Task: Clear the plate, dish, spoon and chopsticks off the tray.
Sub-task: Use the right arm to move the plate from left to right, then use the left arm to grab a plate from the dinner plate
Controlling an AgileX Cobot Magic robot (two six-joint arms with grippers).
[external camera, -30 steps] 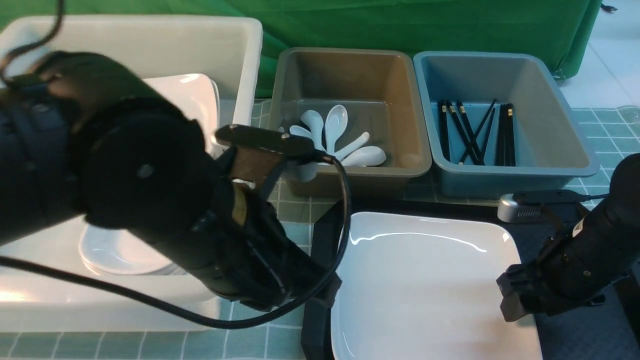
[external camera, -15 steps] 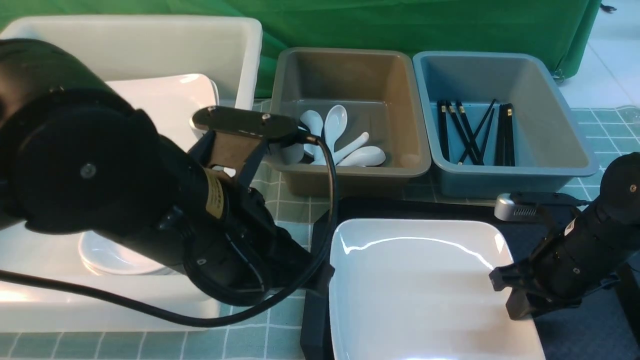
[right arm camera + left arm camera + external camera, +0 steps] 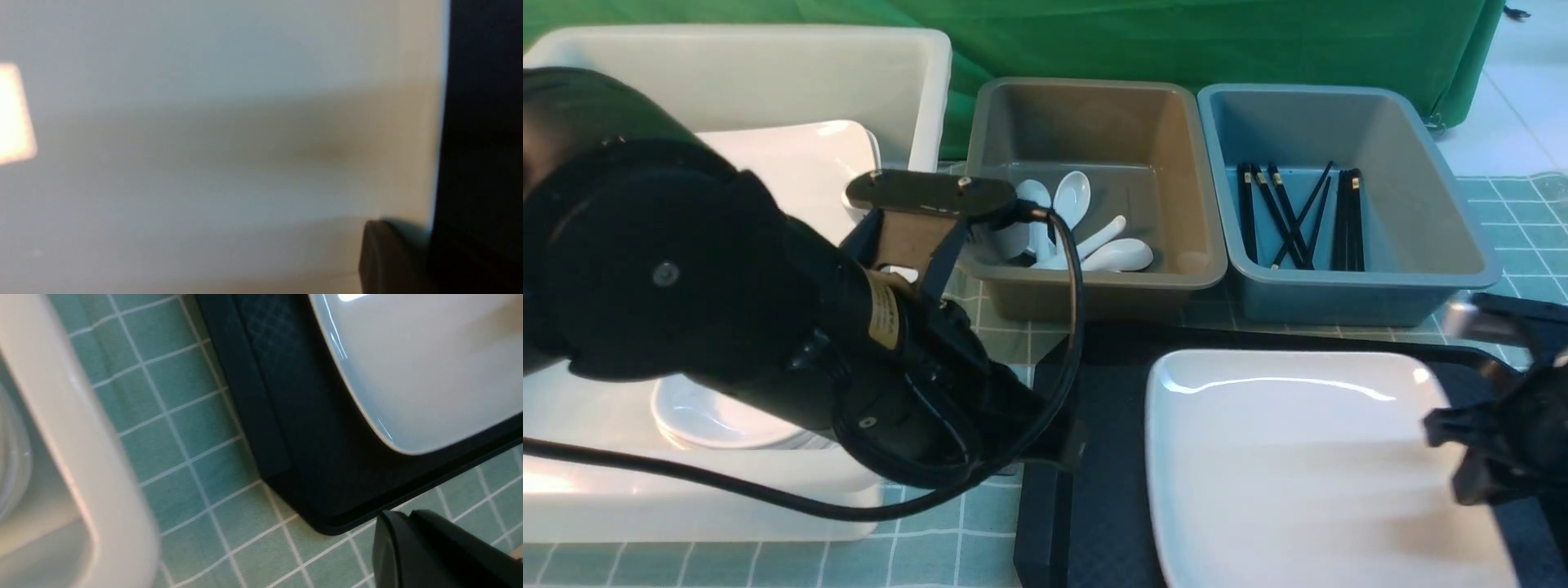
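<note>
The large white plate [image 3: 1298, 465] lies on the black tray [image 3: 1094, 506], toward its right side. My right gripper [image 3: 1462, 457] is at the plate's right rim and shut on it. In the right wrist view one finger [image 3: 388, 261] rests on top of the plate [image 3: 204, 143]; the other finger is hidden beneath. My left gripper [image 3: 402, 517] is shut and empty, hovering over the tablecloth just off a corner of the tray [image 3: 286, 416], apart from the plate [image 3: 429, 367]. The bulky left arm [image 3: 768, 327] hides that gripper in the front view.
A white tub [image 3: 915, 82] at the left holds a large plate [image 3: 809, 163] and small dishes [image 3: 711, 416]. Behind the tray, a grey-brown bin [image 3: 1086, 84] holds several spoons [image 3: 1119, 255], and a blue-grey bin [image 3: 1298, 88] holds several chopsticks [image 3: 1290, 220].
My right gripper closed on the plate's right rim and pulled the plate to the right across the tray. The left arm shifted left at first, then stayed nearly still.
</note>
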